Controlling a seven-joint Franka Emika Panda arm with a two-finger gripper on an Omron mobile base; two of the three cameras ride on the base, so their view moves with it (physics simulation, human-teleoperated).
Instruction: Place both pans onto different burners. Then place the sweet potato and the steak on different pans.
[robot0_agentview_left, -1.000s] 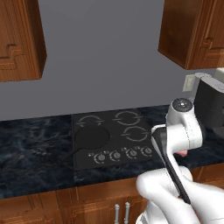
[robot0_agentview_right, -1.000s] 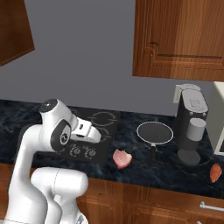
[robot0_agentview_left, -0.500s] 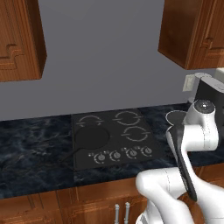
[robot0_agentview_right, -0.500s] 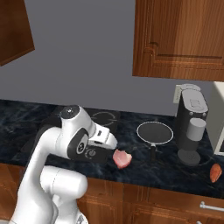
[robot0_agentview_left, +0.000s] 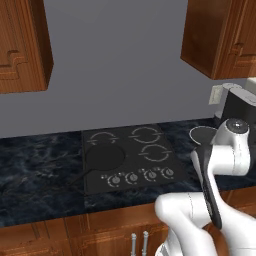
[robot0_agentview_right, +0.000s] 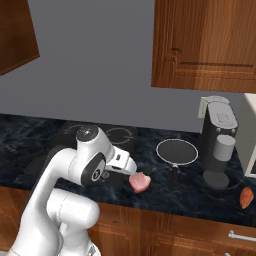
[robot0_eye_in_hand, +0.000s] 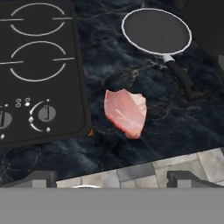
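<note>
The pink steak (robot0_eye_in_hand: 126, 111) lies on the dark counter just right of the cooktop (robot0_eye_in_hand: 65, 87), and it also shows near the counter's front edge (robot0_agentview_right: 140, 182). My gripper (robot0_eye_in_hand: 114, 178) hovers above it, open, with nothing between its fingers. Beyond the steak, the silver-rimmed pan (robot0_eye_in_hand: 156, 30) rests on the counter with its handle pointing toward the front; the same pan (robot0_agentview_right: 177, 151) stands left of the coffee machine. The matte black pan (robot0_agentview_left: 102, 157) sits on the front-left burner. Other burners (robot0_agentview_left: 145, 134) are bare rings. The sweet potato (robot0_agentview_right: 246, 197) lies at the far right front.
A dark coffee machine (robot0_agentview_right: 220, 145) stands at the back right of the counter. The cooktop's knobs (robot0_agentview_left: 142, 175) line its front edge. Wooden wall cupboards (robot0_agentview_right: 205, 45) hang above. Bare dark marble counter (robot0_agentview_left: 35, 170) stretches left of the cooktop.
The arm has swung right, from over the cooktop's knobs to above the steak. The gripper stayed open. Pans and food have not moved.
</note>
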